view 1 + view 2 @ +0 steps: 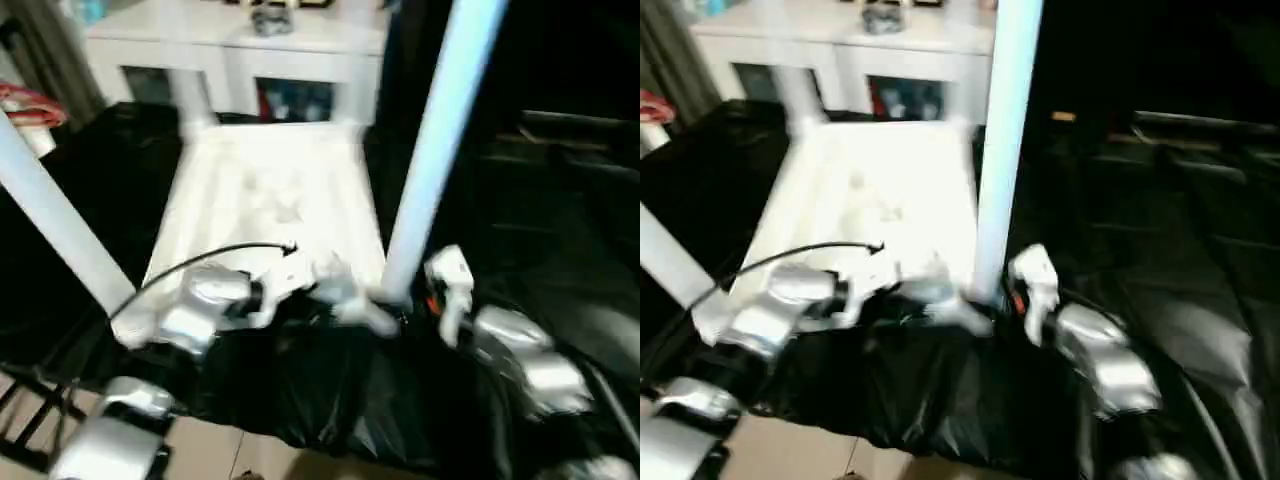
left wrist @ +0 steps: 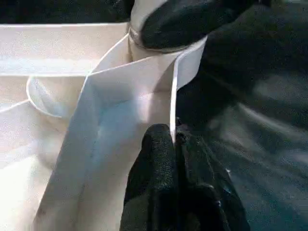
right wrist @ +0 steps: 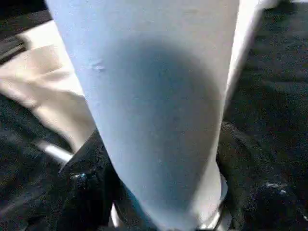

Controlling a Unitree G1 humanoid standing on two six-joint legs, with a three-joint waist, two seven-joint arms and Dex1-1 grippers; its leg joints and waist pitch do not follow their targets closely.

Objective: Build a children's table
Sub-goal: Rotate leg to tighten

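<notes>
Black sheeting [image 1: 330, 400] covers the work surface across the lower frame. Centre frame lies the white table top [image 1: 270, 200], underside up, with a white cabinet [image 1: 240, 50] behind it at the upper edge. Two legs stand up from the near corners: one leg [image 1: 435, 150] rises right of centre to the top edge, another leg [image 1: 50, 220] leans out to the left edge. Left gripper [image 2: 174, 144] has its jaws pressed together on the thin rim wall of the top, by the near right corner socket. Right gripper [image 1: 440, 285] sits at the foot of the right-hand leg, jaws spread around it.
</notes>
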